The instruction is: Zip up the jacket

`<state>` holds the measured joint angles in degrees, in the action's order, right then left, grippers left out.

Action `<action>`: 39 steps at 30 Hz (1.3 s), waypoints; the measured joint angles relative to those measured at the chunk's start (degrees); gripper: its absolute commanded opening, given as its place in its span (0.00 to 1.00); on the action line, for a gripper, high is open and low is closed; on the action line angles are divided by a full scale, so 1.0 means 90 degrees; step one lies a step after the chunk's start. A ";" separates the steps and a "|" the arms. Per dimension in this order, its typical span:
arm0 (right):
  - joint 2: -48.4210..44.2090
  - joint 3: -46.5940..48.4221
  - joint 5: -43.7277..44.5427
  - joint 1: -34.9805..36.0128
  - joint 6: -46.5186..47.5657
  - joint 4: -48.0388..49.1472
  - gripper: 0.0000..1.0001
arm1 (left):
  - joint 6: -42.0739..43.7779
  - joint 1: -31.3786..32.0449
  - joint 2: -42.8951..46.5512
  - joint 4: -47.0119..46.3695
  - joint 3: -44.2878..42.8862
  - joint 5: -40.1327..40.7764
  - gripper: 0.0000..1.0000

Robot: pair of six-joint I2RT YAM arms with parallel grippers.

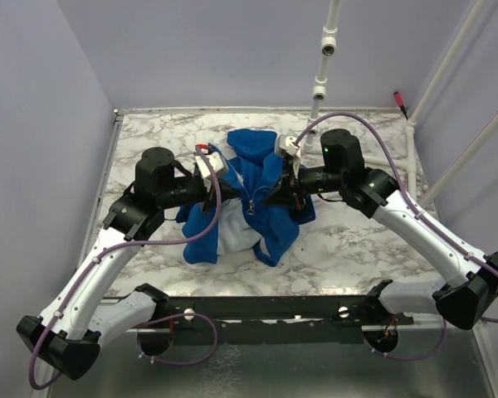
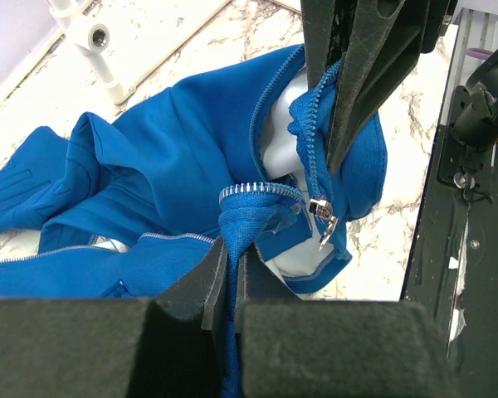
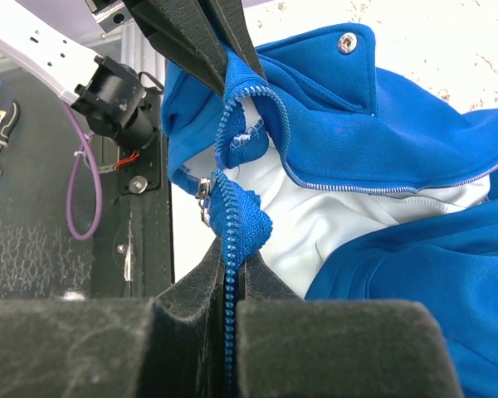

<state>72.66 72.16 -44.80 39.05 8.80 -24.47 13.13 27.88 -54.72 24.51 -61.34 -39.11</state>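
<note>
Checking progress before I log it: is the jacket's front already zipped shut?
No, the jacket gapes open in the left wrist view, its white lining showing between the separated front edges.

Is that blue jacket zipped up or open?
Open: the jacket has its two toothed edges apart, with pale lining showing between them.

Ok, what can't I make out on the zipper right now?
- Left wrist view: whether the slider holds both tooth rows; bunched fabric in the left end effector hides its base.
- Right wrist view: slider partly behind the zipper tape pinched by the right end effector.
- Top view: slider too small; both arms cover the jacket front.
</note>
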 measured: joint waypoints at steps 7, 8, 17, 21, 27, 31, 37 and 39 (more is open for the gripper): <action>0.0000 0.0002 0.0000 0.0000 -0.0046 0.0051 0.01 | 0.0002 0.0000 0.0000 0.0000 0.0000 0.0000 0.00; 0.0000 0.0002 0.0000 0.0000 -0.0049 0.0056 0.01 | 0.0002 0.0000 0.0000 0.0000 0.0000 0.0000 0.00; 0.0000 0.0002 0.0005 0.0000 -0.0100 0.0097 0.01 | 0.0002 0.0000 0.0000 0.0002 0.0000 0.0000 0.00; 0.0002 0.0010 0.0010 0.0000 -0.0121 0.0097 0.01 | 0.0005 0.0000 0.0000 0.0000 0.0000 0.0000 0.00; 0.0000 0.0024 0.0019 0.0002 -0.0172 0.0151 0.01 | 0.0034 0.0000 0.0002 0.0002 0.0000 -0.0002 0.00; 0.0000 0.0024 0.0068 0.0000 -0.0214 0.0202 0.01 | 0.0070 0.0000 0.0010 0.0002 0.0000 -0.0005 0.00; 0.0002 0.0027 0.0085 0.0000 -0.0279 0.0279 0.01 | 0.0097 0.0000 0.0010 0.0002 0.0000 -0.0010 0.00; 0.0002 0.0027 0.0085 0.0000 -0.0308 0.0296 0.01 | 0.0097 0.0000 0.0010 0.0002 0.0002 -0.0010 0.00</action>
<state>72.69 72.40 -44.03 39.05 6.02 -21.80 14.00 27.88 -54.63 24.53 -61.32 -39.20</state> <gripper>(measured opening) 0.043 0.037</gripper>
